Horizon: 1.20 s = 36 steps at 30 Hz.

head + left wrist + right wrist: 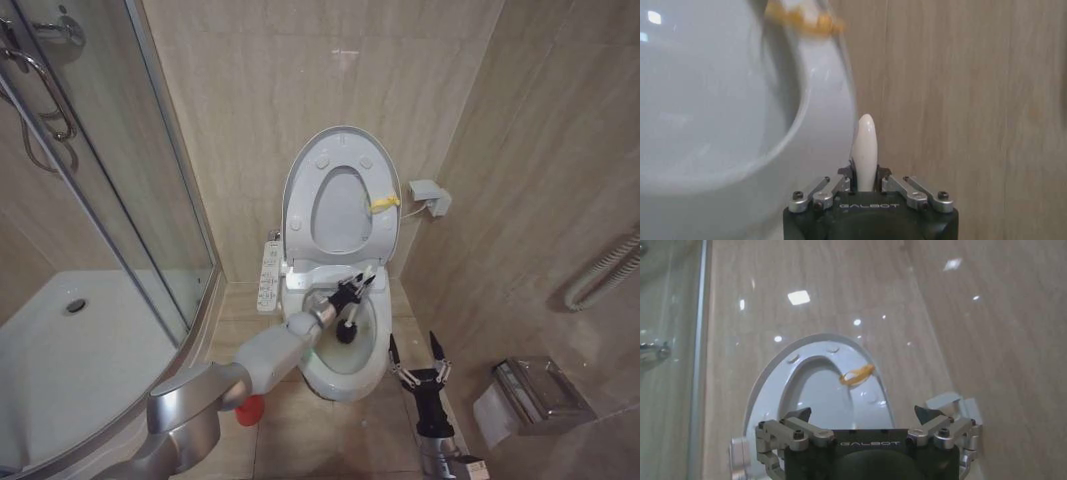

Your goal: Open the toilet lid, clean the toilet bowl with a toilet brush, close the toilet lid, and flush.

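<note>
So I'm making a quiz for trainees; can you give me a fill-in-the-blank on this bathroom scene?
1. The toilet lid stands ____ against the wall.
2. The left pincer grips the toilet brush by its white ____.
3. The brush's dark head sits inside the toilet ____.
4. The right pincer, beside the toilet, has its fingers ____.

Missing words: open; handle; bowl; open

Even indoor light; glare spots on glossy wall tiles [799, 297]; nearest surfaces blurred.
</note>
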Available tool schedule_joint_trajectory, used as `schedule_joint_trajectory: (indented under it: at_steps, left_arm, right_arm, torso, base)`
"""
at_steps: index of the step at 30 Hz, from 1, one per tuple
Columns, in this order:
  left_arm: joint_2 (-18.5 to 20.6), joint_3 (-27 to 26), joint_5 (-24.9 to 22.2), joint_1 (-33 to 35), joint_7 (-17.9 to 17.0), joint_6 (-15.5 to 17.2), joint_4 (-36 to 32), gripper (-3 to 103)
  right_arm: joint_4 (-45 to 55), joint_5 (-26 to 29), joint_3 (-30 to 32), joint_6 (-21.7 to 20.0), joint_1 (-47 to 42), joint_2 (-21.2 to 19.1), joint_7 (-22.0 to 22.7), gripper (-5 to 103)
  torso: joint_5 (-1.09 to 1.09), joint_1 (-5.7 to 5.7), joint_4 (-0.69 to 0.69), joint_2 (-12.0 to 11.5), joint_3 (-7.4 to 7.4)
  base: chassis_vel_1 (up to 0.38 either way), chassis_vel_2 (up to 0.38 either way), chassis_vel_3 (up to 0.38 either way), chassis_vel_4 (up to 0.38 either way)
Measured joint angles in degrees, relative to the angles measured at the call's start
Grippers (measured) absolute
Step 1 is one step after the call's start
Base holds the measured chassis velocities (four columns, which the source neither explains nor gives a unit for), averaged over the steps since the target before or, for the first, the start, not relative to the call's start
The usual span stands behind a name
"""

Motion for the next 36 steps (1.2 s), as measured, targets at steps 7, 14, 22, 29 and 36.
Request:
schedule_joint_trajectory:
  at_steps: [7,14,22,29,36]
  left_arm:
    - [1.03,0.92,0.36,0.46,0.86,-0.19,1.35,21]
    - [1.47,1.44,1.58,1.21,1.79,-0.8,-0.98,21]
    - [1.72,1.69,4.43,0.94,5.27,-2.7,1.2,21]
    - [3.67,1.49,1.17,0.83,9.32,-2.4,-1.8,21]
    - [6.63,3.99,-0.57,1.59,9.21,-1.2,-5.94,21]
  right_arm:
    - [-0.06,0.61,0.93,-0.13,-0.03,-0.01,-2.92,100]
    - [-1.03,2.75,1.12,0.26,0.09,0.0,-5.03,100]
    - [-1.28,2.67,0.32,0.67,0.08,-0.02,-4.34,100]
    - [-1.19,1.96,-0.23,0.92,0.03,0.0,-2.53,100]
    - [-1.38,1.69,-0.41,0.91,0.05,0.0,-2.64,100]
  torso:
    - [0.0,0.0,0.06,0.0,0.01]
    - [0.0,-0.01,0.02,0.0,0.01]
    - [0.01,-0.01,0.06,0.0,0.01]
    - [0.0,0.06,0.04,-0.02,0.03]
    - [0.0,-0.02,0.01,0.0,0.0]
  base:
    - [0.0,0.0,0.0,0.0]
    - [0.0,0.0,0.0,0.0]
    - [-0.118,0.086,0.094,-0.116]
    - [-0.14,0.162,0.152,-0.132]
    - [-0.007,0.001,-0.002,0.006]
